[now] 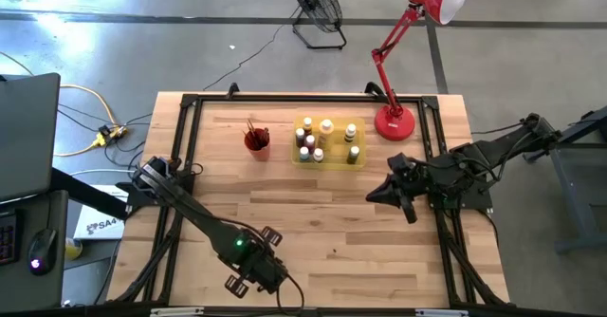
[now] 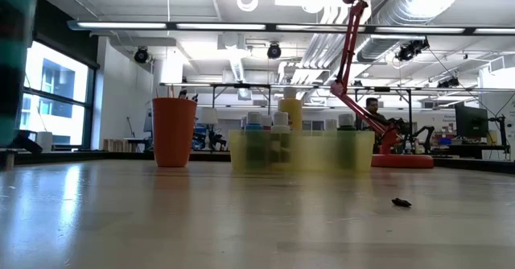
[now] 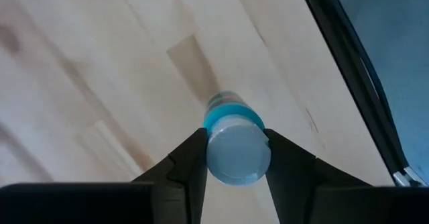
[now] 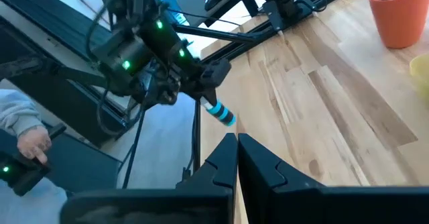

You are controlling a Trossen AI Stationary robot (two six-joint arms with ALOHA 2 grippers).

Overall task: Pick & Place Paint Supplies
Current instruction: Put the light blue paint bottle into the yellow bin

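Turquoise plastic shows between the dark fingers of the left gripper [image 3: 234, 158]: a small bottle [image 3: 233, 143] with a pale cap, pinched across its body just below the cap. The jaws stand partly open, only as wide as the bottle, and both press on its sides. In the right wrist view the bottle [image 4: 220, 113] juts out of the left gripper [image 4: 201, 96] at a slant, clear of the wood, over the near edge of the table [image 1: 322, 222], a little left of its middle. Judging by that, it is being carried, not set down; a grip close under the cap would keep it from slipping while the arm swings.

Further along, near the far middle of the table, stands a red cup [image 1: 256, 139] with thin brushes [image 1: 252, 127] upright in it. Just beside it lies a yellow tray [image 1: 298, 157] crowded with more bottles [image 1: 326, 127], all upright, some pale-capped, some dark. That cluster looks like the place where supplies are being gathered, so the held bottle probably belongs there too, well apart from where it hangs now.

On the right, the right gripper [image 1: 406, 206] waits above the table's right side with its fingers [image 4: 258, 163] pressed together and nothing between them. A red lamp [image 1: 395, 121] stands at the far right corner. A person's hand [image 4: 33, 142] shows beyond the table edge.
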